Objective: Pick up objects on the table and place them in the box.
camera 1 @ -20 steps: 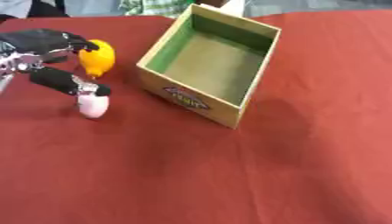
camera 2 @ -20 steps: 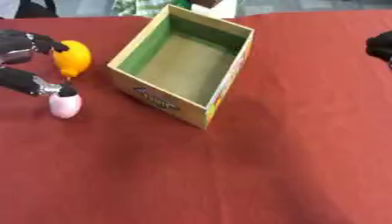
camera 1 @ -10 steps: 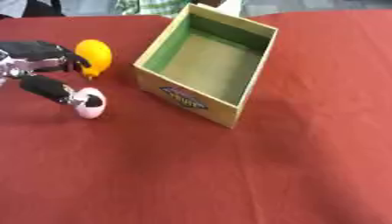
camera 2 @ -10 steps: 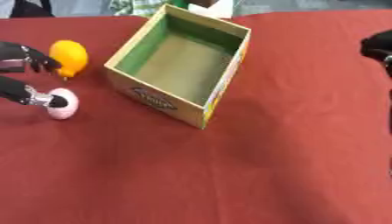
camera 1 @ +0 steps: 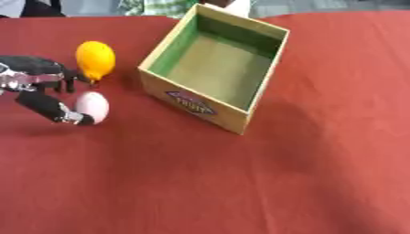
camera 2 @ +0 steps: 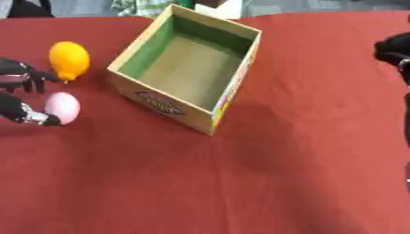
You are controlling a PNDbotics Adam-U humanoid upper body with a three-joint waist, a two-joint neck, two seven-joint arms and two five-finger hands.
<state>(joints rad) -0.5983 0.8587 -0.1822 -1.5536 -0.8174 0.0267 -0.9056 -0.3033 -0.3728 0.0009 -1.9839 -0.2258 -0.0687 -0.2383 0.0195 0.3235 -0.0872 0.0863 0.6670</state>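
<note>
A red cloth-covered table [camera 1: 240, 183] fills the view, seen from above. One open cardboard box [camera 1: 216, 68], tan outside with green inner walls, stands toward the far middle of the table, turned at an angle so a corner points at the viewer. Its near outer wall carries a dark diamond-shaped label [camera 1: 191, 102] with writing that reads "FRUIT"; in the right eye view its right outer wall shows coloured print, unreadable. The box holds nothing. Two loose objects lie to the left of the box: one yellow-orange lemon-shaped fruit [camera 1: 94, 59], near the box's left wall but apart from it, and one pale pink egg-shaped object [camera 1: 91, 107], nearer the viewer and just below the fruit. The robot's left hand [camera 1: 40, 87], black with silver parts, comes in from the left edge. Its upper fingers [camera 1: 68, 81] are curled beside the fruit's lower end, and its thumb [camera 1: 50, 109] reaches under the pink egg, its tip touching the egg's lower left side; the hand partly brackets the egg, and whether it is truly gripped cannot be told. The right hand [camera 2: 394, 52] shows only as a dark shape at the right edge of the right eye view. The near half and right side of the table are bare red cloth.
</note>
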